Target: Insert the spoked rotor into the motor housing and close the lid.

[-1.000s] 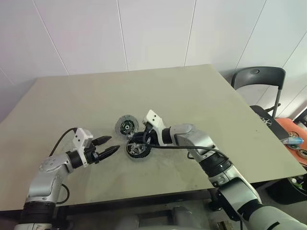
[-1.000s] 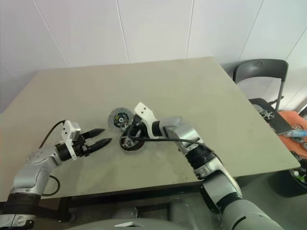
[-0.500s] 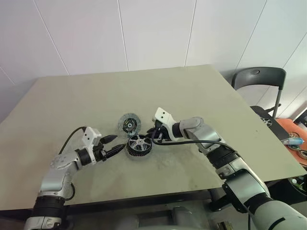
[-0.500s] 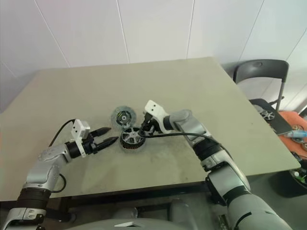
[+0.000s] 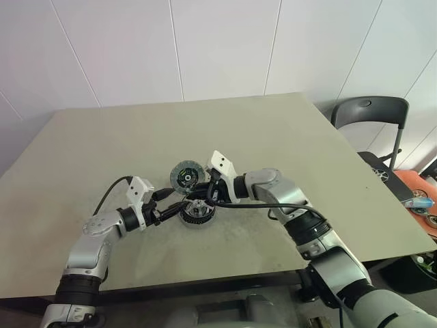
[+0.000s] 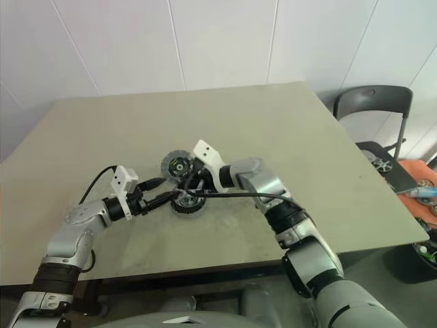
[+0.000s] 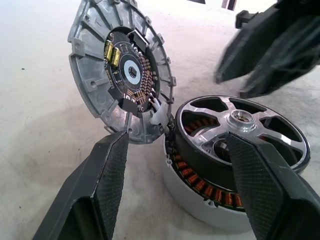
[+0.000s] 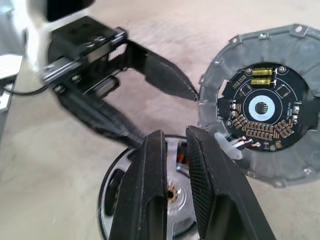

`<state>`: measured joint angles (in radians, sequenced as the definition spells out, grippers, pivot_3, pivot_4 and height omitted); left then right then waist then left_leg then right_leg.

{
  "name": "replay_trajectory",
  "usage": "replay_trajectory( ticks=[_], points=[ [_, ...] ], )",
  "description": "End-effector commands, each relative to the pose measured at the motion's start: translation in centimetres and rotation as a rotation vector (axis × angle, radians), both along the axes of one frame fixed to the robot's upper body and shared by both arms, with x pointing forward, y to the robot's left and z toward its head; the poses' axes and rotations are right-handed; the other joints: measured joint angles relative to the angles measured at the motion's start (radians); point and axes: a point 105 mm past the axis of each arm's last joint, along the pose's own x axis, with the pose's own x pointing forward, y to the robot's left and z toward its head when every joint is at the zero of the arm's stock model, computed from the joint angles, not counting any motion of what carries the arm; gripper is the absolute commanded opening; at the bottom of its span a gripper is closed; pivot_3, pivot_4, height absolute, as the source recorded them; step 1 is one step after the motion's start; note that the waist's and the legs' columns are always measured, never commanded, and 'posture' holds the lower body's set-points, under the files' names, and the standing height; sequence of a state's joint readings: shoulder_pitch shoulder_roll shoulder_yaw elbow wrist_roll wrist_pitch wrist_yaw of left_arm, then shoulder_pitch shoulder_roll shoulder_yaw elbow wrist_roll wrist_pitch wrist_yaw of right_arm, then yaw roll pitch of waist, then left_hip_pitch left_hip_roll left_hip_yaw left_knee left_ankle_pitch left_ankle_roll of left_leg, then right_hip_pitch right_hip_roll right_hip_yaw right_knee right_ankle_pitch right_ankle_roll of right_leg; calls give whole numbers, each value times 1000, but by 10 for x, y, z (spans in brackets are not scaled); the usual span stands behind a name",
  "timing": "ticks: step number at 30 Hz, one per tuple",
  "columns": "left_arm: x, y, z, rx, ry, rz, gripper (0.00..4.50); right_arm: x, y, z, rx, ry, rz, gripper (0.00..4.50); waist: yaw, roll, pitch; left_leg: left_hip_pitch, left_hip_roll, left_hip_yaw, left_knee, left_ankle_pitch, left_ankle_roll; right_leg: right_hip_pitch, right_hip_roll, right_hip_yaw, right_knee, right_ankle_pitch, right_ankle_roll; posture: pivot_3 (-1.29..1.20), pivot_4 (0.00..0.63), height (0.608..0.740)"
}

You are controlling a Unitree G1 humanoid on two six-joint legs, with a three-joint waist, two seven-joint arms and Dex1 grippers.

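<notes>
From up top, the motor housing [image 5: 197, 213] sits mid-desk [image 5: 287, 143] with the spoked rotor [image 5: 198, 207] already in it, and the lid [image 5: 185, 175] propped just behind, touching the cup.

Left wrist view: the left claw [image 7: 182, 187] is spread wide with one finger left of the housing and the other over its near side, gripping nothing. Copper windings show below the rotor rim.

Right wrist view: the right claw [image 8: 176, 160] is nearly closed and empty, hovering over the rotor hub.

All this looks like stiff, slick metal. I'd grab the lid by its ribbed rim, since the circuit board inside looks fragile
</notes>
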<state>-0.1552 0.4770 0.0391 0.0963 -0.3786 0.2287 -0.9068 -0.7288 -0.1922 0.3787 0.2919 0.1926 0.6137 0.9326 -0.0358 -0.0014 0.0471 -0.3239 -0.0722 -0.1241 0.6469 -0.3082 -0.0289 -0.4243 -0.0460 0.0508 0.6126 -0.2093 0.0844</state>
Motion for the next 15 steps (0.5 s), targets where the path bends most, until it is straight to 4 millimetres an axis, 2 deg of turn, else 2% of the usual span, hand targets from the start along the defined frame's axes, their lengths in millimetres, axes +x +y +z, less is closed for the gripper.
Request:
replay_trajectory(
  ticks=[1, 5, 9, 15],
  points=[
    [0, 6, 16, 14, -53, -3, 3299, 1, -2, -9, -86, -11, 9, 715, 0, 0, 0, 0, 0, 0, 0, 0, 0, 0, 0, 0, 0, 0, 0, 0, 0, 740],
    [-12, 17, 19, 19, -54, -1, 3299, -12, 3, -13, -69, 53, 63, 715, -6, 0, 0, 0, 0, 0, 0, 0, 0, 0, 0, 0, 0, 0, 0, 0, 0, 740],
    [-26, 28, 18, 20, -50, 0, 3299, -9, 5, -22, -98, 45, 22, 715, -7, 0, 0, 0, 0, 0, -1, 0, 0, 0, 0, 0, 0, 0, 0, 0, 0, 740],
    [-38, 53, 5, 25, -30, 13, 3299, 9, 19, 4, 91, 60, -85, 715, -8, 1, 0, 2, 1, 0, 0, 0, 0, 1, 1, 0, 1, -2, -2, 0, 0, 740]
  ],
)
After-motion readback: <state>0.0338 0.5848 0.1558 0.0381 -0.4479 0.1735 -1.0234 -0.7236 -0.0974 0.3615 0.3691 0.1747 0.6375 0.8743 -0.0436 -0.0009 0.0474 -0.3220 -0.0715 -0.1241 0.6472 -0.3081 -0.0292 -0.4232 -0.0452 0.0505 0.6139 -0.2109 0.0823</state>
